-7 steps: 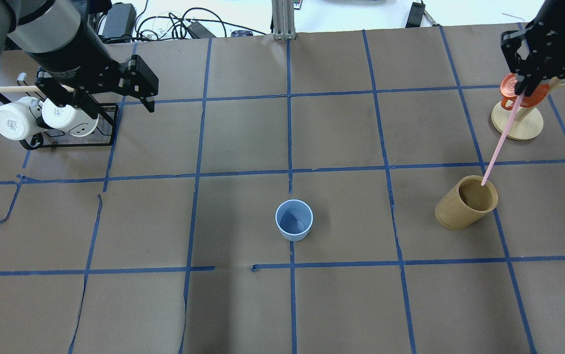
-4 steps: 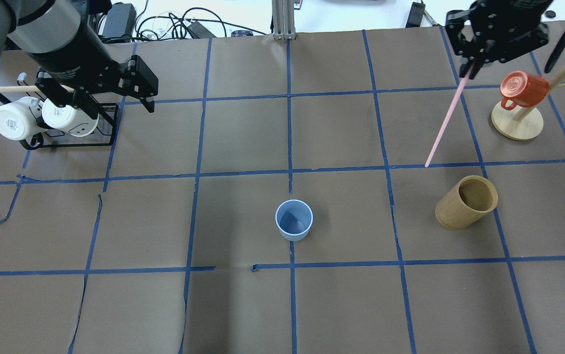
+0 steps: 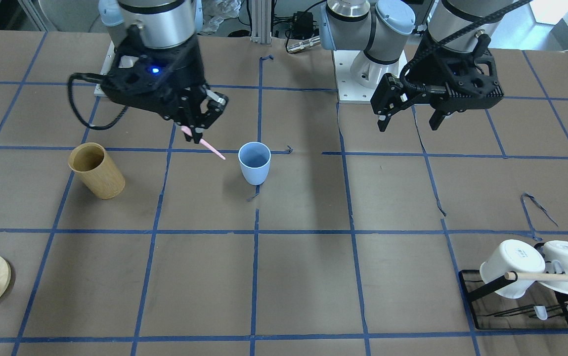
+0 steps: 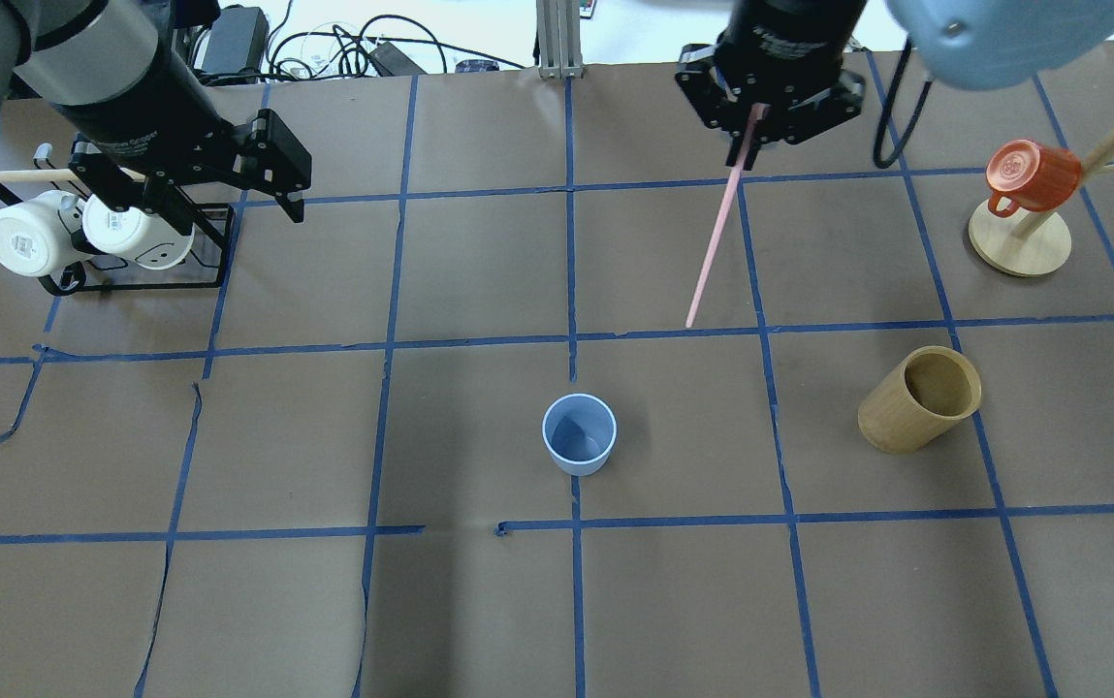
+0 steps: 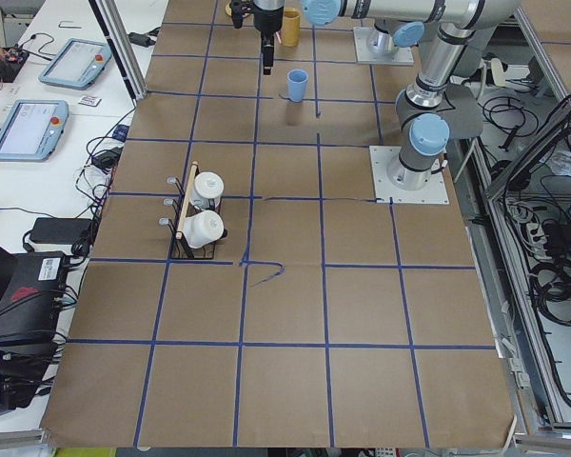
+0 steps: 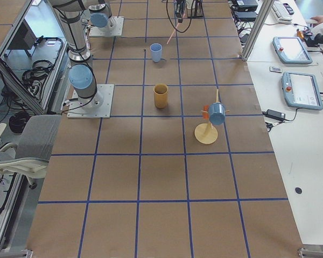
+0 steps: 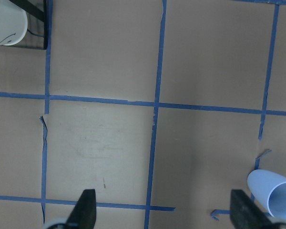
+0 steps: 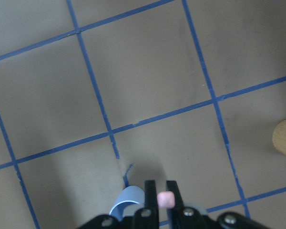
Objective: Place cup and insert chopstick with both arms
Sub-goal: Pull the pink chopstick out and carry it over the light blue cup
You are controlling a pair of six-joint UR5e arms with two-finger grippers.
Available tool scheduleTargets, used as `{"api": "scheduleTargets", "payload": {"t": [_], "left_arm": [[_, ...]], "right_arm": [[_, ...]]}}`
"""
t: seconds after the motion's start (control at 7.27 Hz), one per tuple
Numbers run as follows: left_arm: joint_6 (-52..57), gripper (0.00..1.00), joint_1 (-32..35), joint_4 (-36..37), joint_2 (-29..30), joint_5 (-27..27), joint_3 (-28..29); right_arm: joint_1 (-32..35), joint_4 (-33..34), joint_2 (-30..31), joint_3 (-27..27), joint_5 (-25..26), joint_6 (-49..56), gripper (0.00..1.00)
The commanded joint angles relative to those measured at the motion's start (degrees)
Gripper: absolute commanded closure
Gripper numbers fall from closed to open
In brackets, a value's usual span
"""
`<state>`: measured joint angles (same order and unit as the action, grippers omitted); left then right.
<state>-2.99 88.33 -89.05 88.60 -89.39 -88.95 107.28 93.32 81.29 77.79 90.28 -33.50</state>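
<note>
The light-blue cup [image 4: 580,433] stands upright and empty at the table's middle; it also shows in the front view [image 3: 254,162] and at the left wrist view's lower right [image 7: 272,193]. My right gripper [image 4: 756,136] is shut on the upper end of the pink chopstick [image 4: 717,242], held aloft and tilted. In the front view the chopstick [image 3: 212,147] has its lower tip close beside the cup's rim, outside the cup. The right wrist view shows its end [image 8: 166,199] between the fingers. My left gripper [image 4: 222,206] is open and empty, above the table by the mug rack.
A tan wooden cylinder [image 4: 917,399] stands to the right of the cup. A black rack [image 4: 130,276] with two white mugs sits at far left. A wooden stand [image 4: 1019,242] with an orange mug [image 4: 1032,176] is at far right. Blue tape lines cross the brown table.
My right gripper lifted the chopstick out of the wooden cylinder and carried it left, from the far right to just right of the table's centre line. The left arm has not moved.
</note>
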Motion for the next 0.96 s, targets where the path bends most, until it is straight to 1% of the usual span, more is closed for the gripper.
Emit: {"api": "scheduleTargets", "payload": {"t": [0.0,0.14,0.28,0.83], "left_arm": [[0.0,0.0,0.0,0.02,0.0,0.0,0.0],[0.0,0.0,0.0,0.02,0.0,0.0,0.0],[0.0,0.0,0.0,0.02,0.0,0.0,0.0],[0.0,0.0,0.0,0.02,0.0,0.0,0.0]], "right_arm": [[6.52,7.01,-1.48,3.56,3.13,-5.94,1.0],[8.19,10.61,-1.23,7.33,3.76,-6.75,1.0],[8.38,10.82,-0.62,9.2,4.11,-6.75,1.0],[8.47,8.2,-0.08,10.36,3.77,-8.42,1.0]]}}
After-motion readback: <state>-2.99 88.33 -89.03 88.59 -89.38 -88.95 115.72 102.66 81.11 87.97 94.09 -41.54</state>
